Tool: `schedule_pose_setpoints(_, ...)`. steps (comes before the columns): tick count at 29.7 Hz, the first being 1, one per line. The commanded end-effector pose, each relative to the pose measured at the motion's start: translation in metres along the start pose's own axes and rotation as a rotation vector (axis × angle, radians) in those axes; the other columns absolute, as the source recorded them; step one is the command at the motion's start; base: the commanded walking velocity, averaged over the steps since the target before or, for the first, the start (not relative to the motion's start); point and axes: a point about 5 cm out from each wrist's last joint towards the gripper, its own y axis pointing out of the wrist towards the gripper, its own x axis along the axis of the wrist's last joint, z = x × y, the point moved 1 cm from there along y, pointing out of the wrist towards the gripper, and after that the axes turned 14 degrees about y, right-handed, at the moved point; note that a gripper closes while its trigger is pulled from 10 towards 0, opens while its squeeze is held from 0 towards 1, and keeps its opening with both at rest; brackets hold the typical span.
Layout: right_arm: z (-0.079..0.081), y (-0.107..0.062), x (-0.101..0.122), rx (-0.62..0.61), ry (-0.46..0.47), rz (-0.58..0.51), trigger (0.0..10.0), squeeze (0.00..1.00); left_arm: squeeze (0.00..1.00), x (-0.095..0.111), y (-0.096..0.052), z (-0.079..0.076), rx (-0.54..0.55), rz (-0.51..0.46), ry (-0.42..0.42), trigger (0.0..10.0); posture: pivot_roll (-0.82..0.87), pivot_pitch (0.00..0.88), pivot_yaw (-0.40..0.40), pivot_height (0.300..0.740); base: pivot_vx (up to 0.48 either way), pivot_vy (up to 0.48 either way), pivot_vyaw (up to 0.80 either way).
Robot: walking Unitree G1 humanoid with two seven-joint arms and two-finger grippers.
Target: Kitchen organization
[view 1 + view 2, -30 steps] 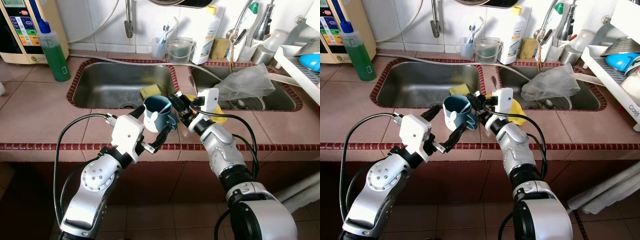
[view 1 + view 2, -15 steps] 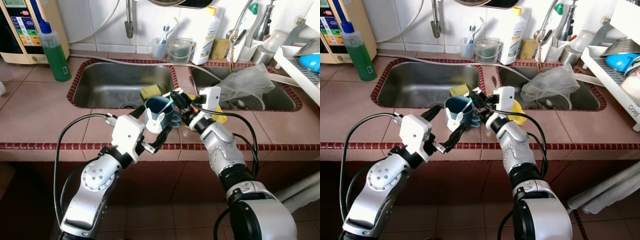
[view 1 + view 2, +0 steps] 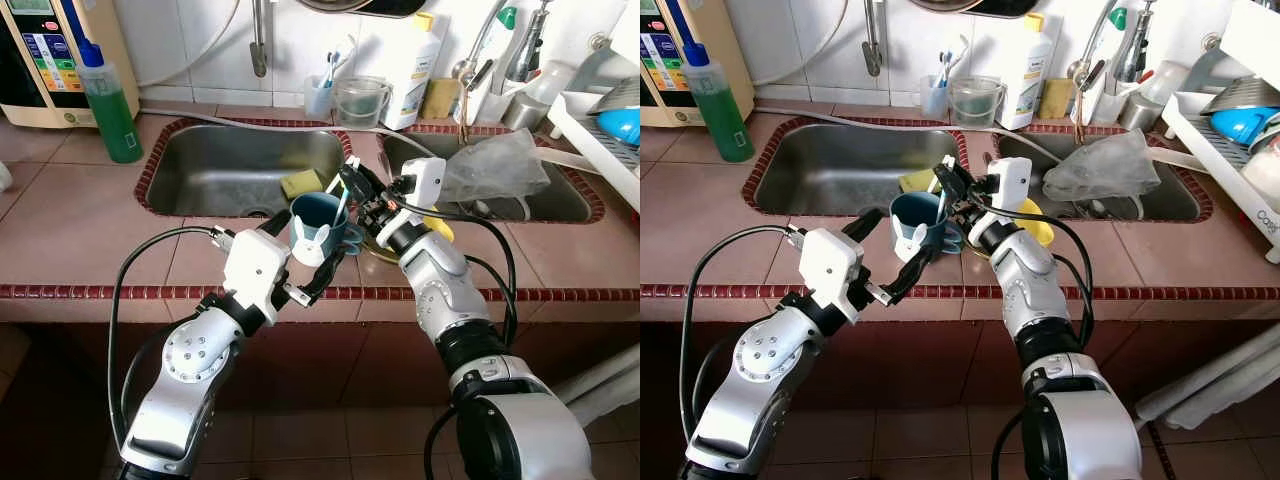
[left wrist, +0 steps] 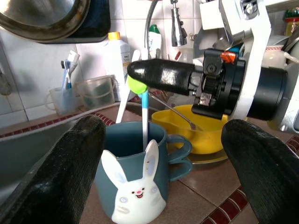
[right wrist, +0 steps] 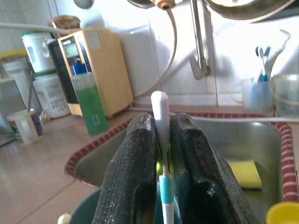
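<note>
1. Tiled in reddish brown with a dark red edge, the counter (image 3: 70,225) runs across the middle of the frame; one blue mug (image 3: 318,222) with a white rabbit face stands near its front edge, just below centre.
2. Left gripper (image 3: 305,257) sits at the mug with its fingers spread wide on either side, not touching it.
3. Right gripper (image 3: 350,185), just above the mug, is clamped on two toothbrushes (image 5: 160,140); the lower end of one dips into the mug.
4. My guess: the toothbrushes are light, stiff and thin, so they could swivel; grip mid-handle. The mug looks hard, smooth and breakable; take it by the body.
5. Behind: one yellow bowl (image 4: 205,135), two sinks (image 3: 240,165), one green bottle (image 3: 108,105) at upper left.
</note>
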Motion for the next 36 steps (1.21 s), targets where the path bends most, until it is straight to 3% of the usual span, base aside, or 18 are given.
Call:
schedule_pose_setpoints(1, 0.004, 0.005, 0.012, 0.03, -0.004, -0.043, 5.0, 0.0, 0.0, 0.004, 0.003, -0.001, -0.003, -0.015, 0.015, 10.0, 0.02, 0.036, -0.053, 0.74, 0.0, 0.0, 0.0)
schedule_pose_setpoints(2, 0.004, 0.005, 0.012, 0.03, -0.003, -0.044, 5.0, 0.0, 0.0, 0.004, 0.003, -0.001, -0.003, -0.016, 0.015, 10.0, 0.02, 0.036, -0.053, 0.74, 0.0, 0.0, 0.0)
schedule_pose_setpoints(3, 0.005, 0.005, 0.014, 0.038, -0.001, -0.053, 0.0, 0.0, 0.0, 0.003, 0.003, 0.0, -0.002, -0.015, 0.017, 10.0, 0.02, 0.038, -0.053, 0.74, 0.0, 0.0, 0.0)
schedule_pose_setpoints(23, 0.018, 0.013, 0.037, 0.1, 0.0, -0.129, 0.0, 0.0, 0.0, 0.004, 0.006, 0.004, 0.015, -0.018, 0.023, 10.0, 0.02, 0.038, -0.046, 0.74, 0.0, 0.0, 0.0)
schedule_pose_setpoints(24, 0.023, 0.015, 0.045, 0.125, -0.004, -0.15, 8.7, 0.0, 0.0, 0.003, 0.007, 0.007, 0.025, -0.018, 0.018, 10.0, 0.01, 0.035, -0.046, 0.74, 0.0, 0.0, 0.0)
schedule_pose_setpoints(25, 0.024, 0.016, 0.048, 0.131, -0.007, -0.158, 8.7, 0.0, 0.0, 0.003, 0.007, 0.008, 0.028, -0.018, 0.016, 10.0, 0.01, 0.035, -0.046, 0.74, 0.0, 0.0, 0.0)
schedule_pose_setpoints(26, 0.025, 0.017, 0.051, 0.135, -0.009, -0.167, 10.0, 0.0, 0.0, 0.003, 0.008, 0.009, 0.034, -0.019, 0.014, 10.0, 0.01, 0.032, -0.046, 0.74, 0.0, 0.0, 0.0)
schedule_pose_setpoints(31, 0.031, 0.019, 0.073, 0.153, -0.04, -0.23, 10.0, 0.0, 0.0, 0.002, 0.011, 0.021, 0.07, -0.021, 0.016, 10.0, 0.01, 0.025, -0.047, 0.74, 0.0, 0.0, 0.0)
schedule_pose_setpoints(36, 0.026, 0.013, 0.089, 0.125, -0.091, -0.286, 10.0, 0.0, 0.0, 0.002, 0.013, 0.034, 0.117, -0.015, 0.012, 10.0, 0.01, 0.014, -0.049, 0.74, 0.0, 0.0, 0.0)
